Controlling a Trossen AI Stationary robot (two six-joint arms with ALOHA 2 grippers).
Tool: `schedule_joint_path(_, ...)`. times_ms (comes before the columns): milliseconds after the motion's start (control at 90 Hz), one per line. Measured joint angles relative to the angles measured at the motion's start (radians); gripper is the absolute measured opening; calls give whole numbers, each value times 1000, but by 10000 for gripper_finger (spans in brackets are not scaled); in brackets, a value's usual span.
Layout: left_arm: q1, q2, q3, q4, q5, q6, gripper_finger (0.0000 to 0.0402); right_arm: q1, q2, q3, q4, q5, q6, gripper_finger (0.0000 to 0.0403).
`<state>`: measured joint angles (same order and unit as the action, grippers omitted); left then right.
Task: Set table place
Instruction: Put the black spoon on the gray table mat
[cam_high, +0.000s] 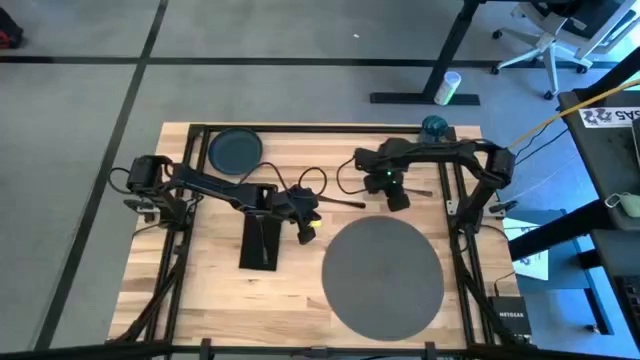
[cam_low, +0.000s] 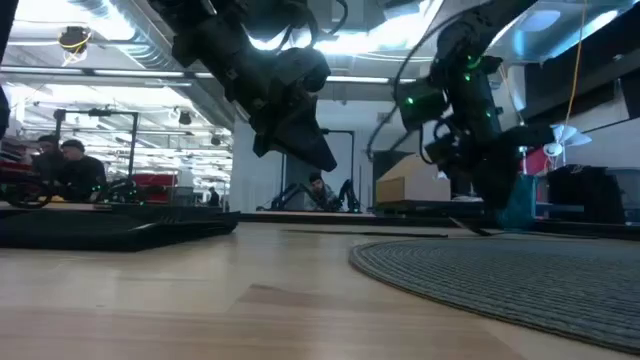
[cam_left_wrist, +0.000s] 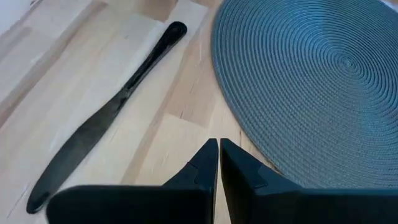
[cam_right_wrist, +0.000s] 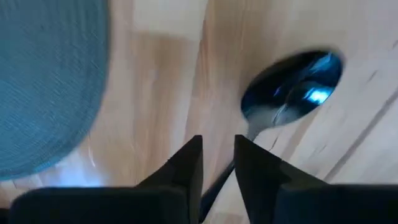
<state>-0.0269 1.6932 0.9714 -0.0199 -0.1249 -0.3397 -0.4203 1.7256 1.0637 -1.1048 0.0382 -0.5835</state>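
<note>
Placemat (cam_high: 383, 272) lies on the near right part of the table (cam_high: 200, 290), round and grey, with nothing on it. From above I see the plate (cam_high: 235, 150) well apart from it at the far left corner, the black napkin (cam_high: 261, 240) on the near left, and the teal cup (cam_high: 434, 127) at the far edge on the right. The low view shows little of that layout; it gives the mat's woven edge (cam_low: 480, 275) close up, the napkin (cam_low: 110, 228) as a flat dark slab, the knife as a thin dark line and the teal cup behind the mat.

My left gripper (cam_high: 307, 228) hangs between the napkin and the mat. Its wrist camera shows my two fingers (cam_left_wrist: 199, 171) pressed together with nothing between them, the mat's rim (cam_left_wrist: 298, 81) just ahead, and the knife (cam_left_wrist: 106, 115) lying flat on the wood beside the mat, not touching it. From above the knife shows only as a thin dark line (cam_high: 340, 203).

My right gripper (cam_high: 397, 197) is low over the table just beyond the mat's far edge. Its wrist camera shows what the overhead picture hides: the spoon (cam_right_wrist: 292, 84), bowl up and shiny, with its handle running into the narrow gap between my fingers (cam_right_wrist: 186, 168). They stand a little apart around the handle; whether they actually pinch it I cannot tell. The mat's edge (cam_right_wrist: 50, 81) sits to one side of that view.

In the low view, people sit at benches in the room behind.
</note>
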Motion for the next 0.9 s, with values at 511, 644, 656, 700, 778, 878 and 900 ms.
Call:
schedule_joint_path(511, 0, 0, 0, 2, 1, 4, 0, -165, -55, -168, 194, -23, -20, 78)
schedule_joint_path(644, 0, 0, 0, 2, 1, 3, 0, -165, -61, -208, 247, -64, -24, 78)
schedule_joint_path(656, 0, 0, 0, 1, 1, 3, 0, -165, -62, -211, 250, -66, -24, 78)
schedule_joint_path(700, 0, 0, 0, 2, 1, 3, 0, -166, -63, -223, 261, -74, -24, 76)
schedule_joint_path(778, 0, 0, 0, 2, 1, 3, 0, -165, -63, -235, 273, -72, -9, 61)
schedule_joint_path(878, 0, 0, 0, 2, 1, 3, 0, -172, -61, -234, 285, -73, 13, 18)
schedule_joint_path(900, 0, 0, 0, 2, 1, 3, 0, -173, -61, -231, 284, -74, 20, 12)
